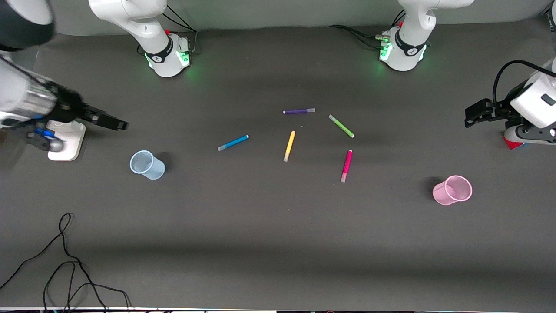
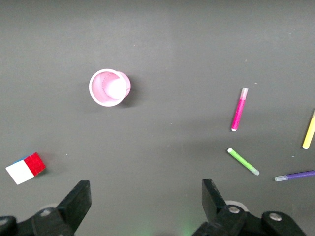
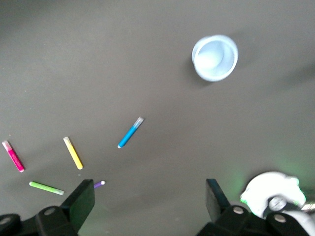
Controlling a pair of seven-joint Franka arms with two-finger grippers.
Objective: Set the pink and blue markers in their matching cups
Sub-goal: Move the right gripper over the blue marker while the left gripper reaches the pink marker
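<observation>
The blue marker (image 1: 233, 142) and the pink marker (image 1: 346, 165) lie flat on the dark table near its middle. The pale blue cup (image 1: 147, 164) stands upright toward the right arm's end. The light pink cup (image 1: 452, 190) stands upright toward the left arm's end. Both cups look empty. My right gripper (image 1: 118, 124) is open and empty, up in the air beside the blue cup (image 3: 214, 57), well away from the blue marker (image 3: 130, 132). My left gripper (image 1: 472, 114) is open and empty, up in the air at its end of the table, away from the pink cup (image 2: 110, 87) and pink marker (image 2: 239, 109).
A purple marker (image 1: 299, 111), a green marker (image 1: 341, 126) and a yellow marker (image 1: 289, 146) lie among the two task markers. A red, white and blue cube (image 2: 26, 168) sits under the left arm. A white stand (image 1: 67, 140) is under the right arm. Black cables (image 1: 65, 261) lie at the near corner.
</observation>
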